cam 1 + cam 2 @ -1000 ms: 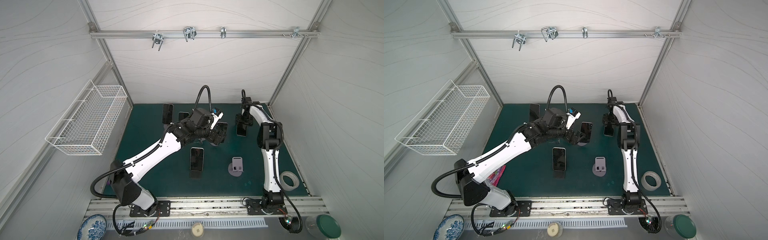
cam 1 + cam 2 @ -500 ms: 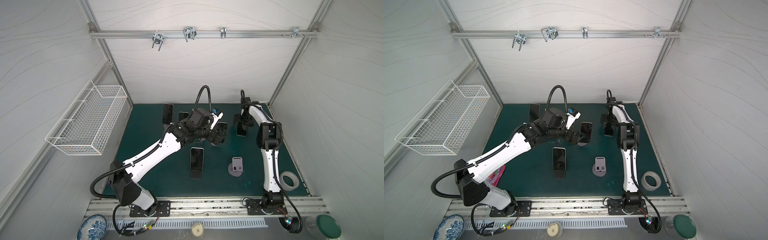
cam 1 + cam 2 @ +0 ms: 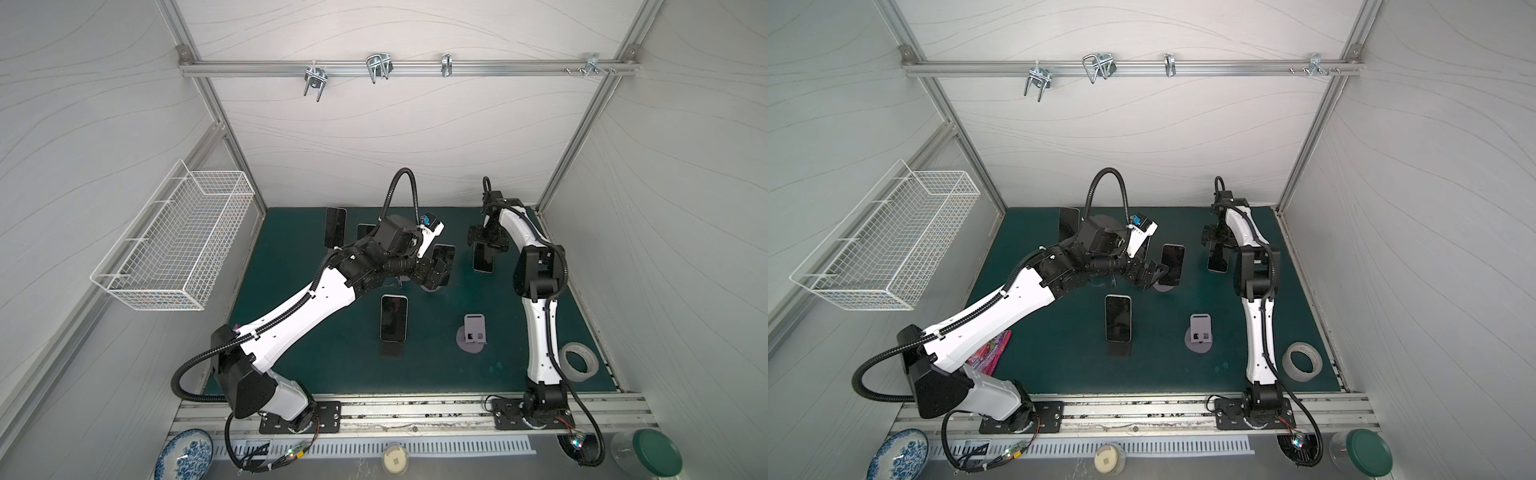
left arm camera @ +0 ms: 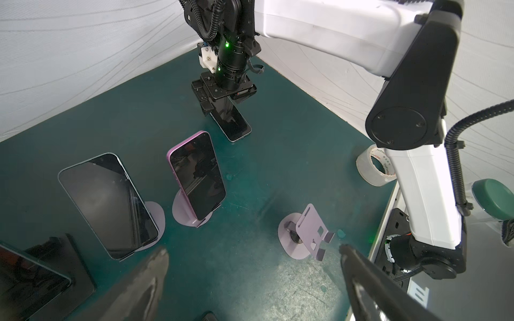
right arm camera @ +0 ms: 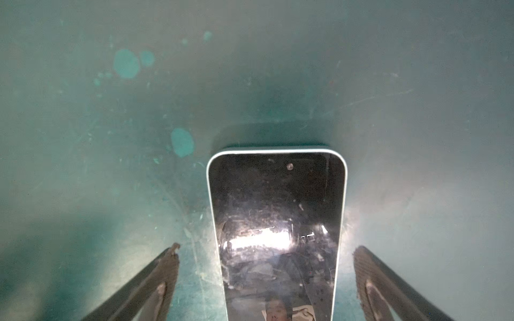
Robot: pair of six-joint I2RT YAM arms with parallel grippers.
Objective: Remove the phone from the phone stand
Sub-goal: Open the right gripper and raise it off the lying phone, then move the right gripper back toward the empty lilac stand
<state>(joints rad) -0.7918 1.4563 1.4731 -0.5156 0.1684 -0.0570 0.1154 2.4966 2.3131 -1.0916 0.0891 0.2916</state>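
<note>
Two grippers, both spread wide, and neither one is holding a thing. The right gripper (image 5: 266, 250) hangs directly over the phone (image 5: 276, 222), which lies screen-up on the green surface (image 5: 111, 139), towards the far right corner in both top views. The phone runs down the middle between the two fingers (image 5: 167, 266), green showing on either side, touching neither. The empty stand (image 3: 472, 332) sits well apart, nearer the front edge. Over in the middle, the left gripper (image 4: 253, 250) hovers just beside a purple phone (image 4: 197, 175) propped on its round-based stand (image 4: 180, 212).
</note>
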